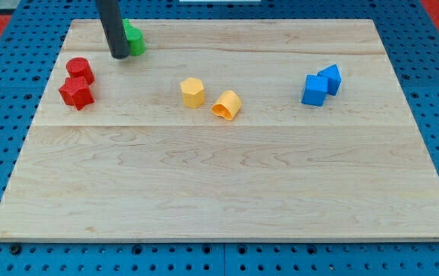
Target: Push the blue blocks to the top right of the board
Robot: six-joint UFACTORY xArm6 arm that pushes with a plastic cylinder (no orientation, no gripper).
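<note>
My tip (a bare rod, gripping nothing) touches the green block; 2 blue blocks far right.

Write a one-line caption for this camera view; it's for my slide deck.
My tip is beside the green block at the board's top left, far from the two blue blocks at right.

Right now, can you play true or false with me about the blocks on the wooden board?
1. My tip is right next to the green block. True.
2. The two blue blocks sit at the view's left. False: they are at the view's right, touching each other.
3. The two red blocks sit together near the left edge. True.
4. The two yellow blocks sit at the view's bottom. False: they are near the middle, in the upper half.
5. My tip is touching a blue block. False: it is far off, near the top left.
</note>
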